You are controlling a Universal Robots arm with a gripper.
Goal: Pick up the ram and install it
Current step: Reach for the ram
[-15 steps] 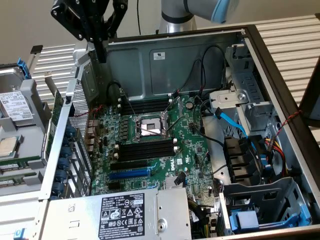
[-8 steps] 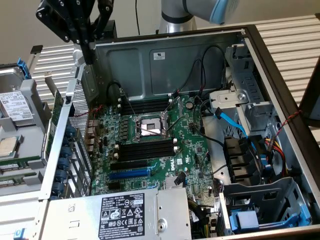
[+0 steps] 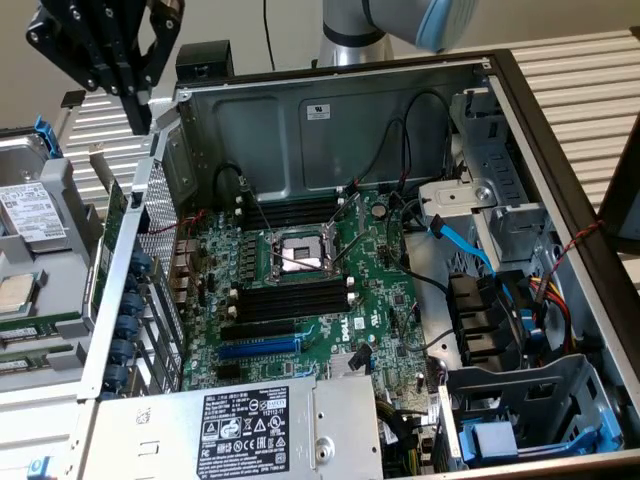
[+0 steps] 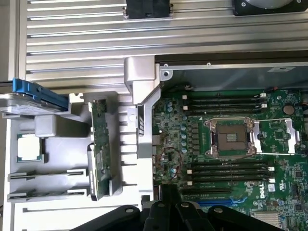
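Note:
The ram point(image 4: 100, 144) is a long green circuit-board stick standing on edge in a grey holder point(image 4: 57, 130), just outside the open computer case; it also appears at the exterior view's left point(image 3: 112, 245). My black gripper point(image 3: 140, 112) hangs high above it, near the case's back corner, shut with nothing between its fingers. Its closed fingers point(image 4: 166, 211) point down over the case wall. Black memory slots point(image 3: 290, 300) lie empty on the green motherboard point(image 3: 380, 300) beside the CPU socket point(image 3: 300, 255), with a second bank point(image 3: 290, 212) behind it.
A hard drive point(image 3: 30, 215) and a loose CPU chip point(image 3: 15, 292) rest in the grey holder. A blue slot point(image 3: 258, 347) lies in front of the black ones. The power supply point(image 3: 250, 430), drive cages point(image 3: 520, 420), cables point(image 3: 460, 240) and metal walls crowd the case.

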